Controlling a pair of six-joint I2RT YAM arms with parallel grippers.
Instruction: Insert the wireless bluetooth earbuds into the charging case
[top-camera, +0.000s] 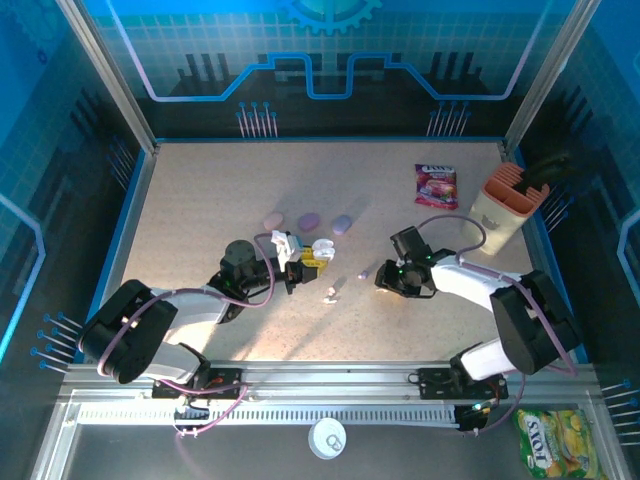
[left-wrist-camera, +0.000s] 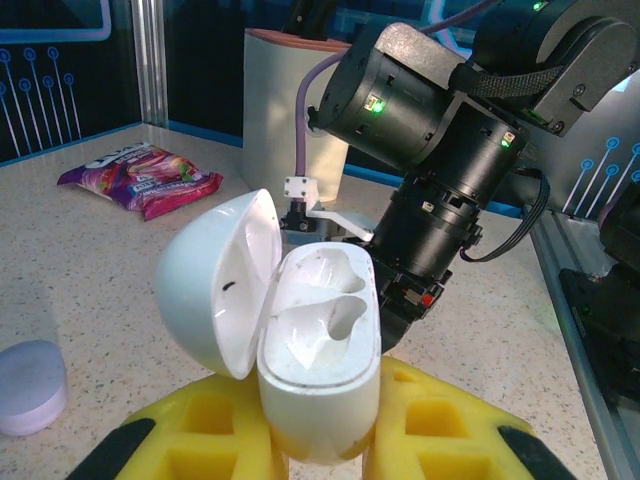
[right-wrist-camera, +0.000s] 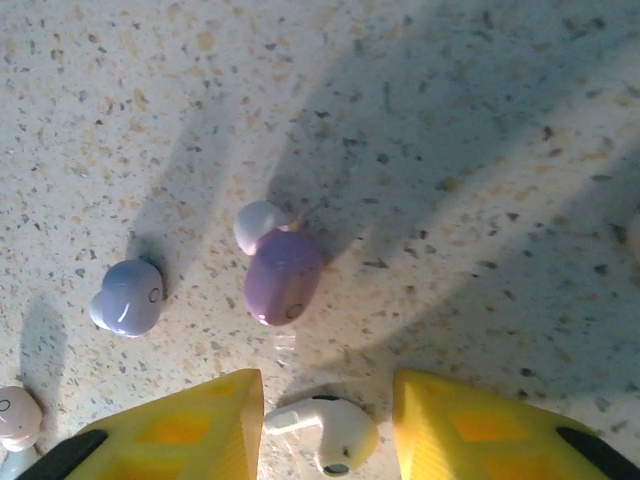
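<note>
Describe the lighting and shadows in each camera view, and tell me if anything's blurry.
Top external: warm light on the table, dim blue enclosure around it. Left wrist: the white charging case is sharp and softly lit, without glare. Right wrist: broad soft shadows cross the table; the purple earbud is in focus, its shadow falling towards the picture's top.

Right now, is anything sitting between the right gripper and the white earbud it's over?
Nothing visible does. The white earbud lies on the table in the gap between the open yellow fingers of the right gripper. The purple earbud lies just beyond it, apart, and the lavender earbud off to the side.
</note>
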